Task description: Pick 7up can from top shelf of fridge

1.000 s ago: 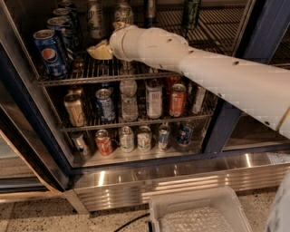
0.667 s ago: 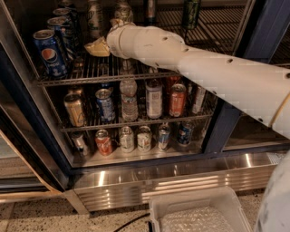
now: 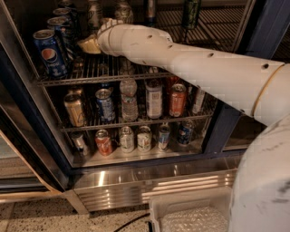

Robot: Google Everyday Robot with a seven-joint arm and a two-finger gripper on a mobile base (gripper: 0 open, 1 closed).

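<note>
Silvery-white, green-lettered 7up can [image 3: 122, 11] stands far back on the chrome wire top shelf [image 3: 90, 69] in the dark-framed fridge [image 3: 267, 31]. My tan gripper [image 3: 89, 44] hovers over that shelf's left part, seemingly clear of the can; it is partly open.

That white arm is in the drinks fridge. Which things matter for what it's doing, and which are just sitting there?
Part of the job: the pincer, over the left side of the top shelf; the 7up can just beyond it; the fridge.

Just sitting about: Pepsi cans, tall green can, water bottle and red can lower down, plastic bin on the floor.
</note>
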